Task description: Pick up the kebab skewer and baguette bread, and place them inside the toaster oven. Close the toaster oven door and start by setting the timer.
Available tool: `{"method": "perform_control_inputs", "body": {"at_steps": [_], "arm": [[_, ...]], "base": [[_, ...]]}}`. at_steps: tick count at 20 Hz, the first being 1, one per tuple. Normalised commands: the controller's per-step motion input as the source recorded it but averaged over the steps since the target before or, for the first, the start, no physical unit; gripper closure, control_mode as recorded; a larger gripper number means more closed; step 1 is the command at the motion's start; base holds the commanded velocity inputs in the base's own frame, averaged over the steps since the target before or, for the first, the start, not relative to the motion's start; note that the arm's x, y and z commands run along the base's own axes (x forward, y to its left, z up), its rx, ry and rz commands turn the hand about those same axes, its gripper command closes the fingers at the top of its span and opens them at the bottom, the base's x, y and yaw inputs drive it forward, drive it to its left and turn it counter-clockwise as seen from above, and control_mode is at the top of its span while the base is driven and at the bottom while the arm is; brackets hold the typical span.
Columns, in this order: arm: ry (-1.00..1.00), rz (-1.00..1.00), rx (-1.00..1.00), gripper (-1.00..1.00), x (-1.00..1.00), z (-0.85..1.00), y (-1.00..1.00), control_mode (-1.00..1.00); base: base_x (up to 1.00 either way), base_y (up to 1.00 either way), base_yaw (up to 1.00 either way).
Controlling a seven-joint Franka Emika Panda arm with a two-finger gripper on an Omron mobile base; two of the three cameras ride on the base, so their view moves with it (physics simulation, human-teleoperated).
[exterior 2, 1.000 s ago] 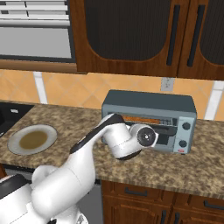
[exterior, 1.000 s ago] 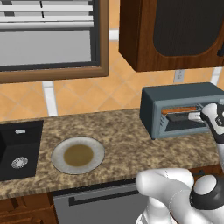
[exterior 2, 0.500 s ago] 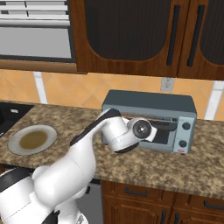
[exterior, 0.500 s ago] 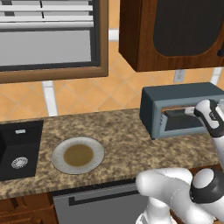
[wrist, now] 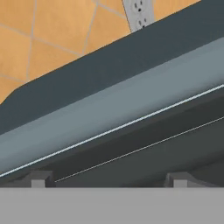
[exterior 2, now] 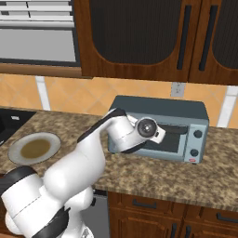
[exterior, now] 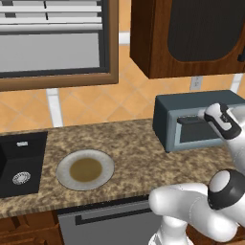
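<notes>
While the door stood a crack open a second ago, with an orange strip showing in the gap, the toaster oven door (exterior 2: 174, 142) now sits flush against the front of the toaster oven (exterior: 191, 103), and no glimpse of the inside is left. Over that second the arm has followed the door upward and inward, and the hand (wrist: 107, 180) now hovers right at the door's upper edge, close to the dark bar handle (exterior: 191, 120). Its fingertips (wrist: 38, 178) stand spread wide apart with nothing between them; whether they touch the door I cannot tell.

The plate (exterior: 85, 170) on the tabletop (exterior: 139, 148) lies bare, well apart from the oven, with the sink (exterior: 19, 162) just beyond it. Neither the kebab skewer nor the baguette bread can be made out through the dark glass; judging by the bare plate and the orange strip seen earlier, both are most likely inside on the rack.

So the loading and the closing look done, and what remains appears to be the timer. The two round knobs (exterior 2: 198, 135) sit on the panel at the far end of the oven front from the arm, so the hand will probably need to back off the handle, shift along to them, and narrow its spread before one can be turned
</notes>
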Motion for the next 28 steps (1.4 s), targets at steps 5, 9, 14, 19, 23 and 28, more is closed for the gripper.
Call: {"method": "perform_control_inputs", "body": {"at_steps": [5,9,14,19,23,28], "arm": [[0.0,-0.07,0.0,-1.0,0.43,0.0,0.06,-1.0],[0.0,-0.06,0.0,-1.0,0.37,0.0,0.04,-1.0],[0.0,-0.06,0.0,-1.0,0.02,0.03,0.0,-1.0],[0.0,-0.1,0.01,-1.0,0.0,0.13,0.0,-1.0],[0.05,-0.17,0.11,-1.0,-0.04,0.16,0.0,-1.0],[0.06,-0.21,0.22,-1.0,-0.14,0.06,0.0,-1.0]], "base": [[0.0,0.0,0.0],[0.0,0.0,0.0],[0.0,0.0,0.0],[0.0,0.0,0.0],[0.0,0.0,0.0],[0.0,0.0,0.0]]}}
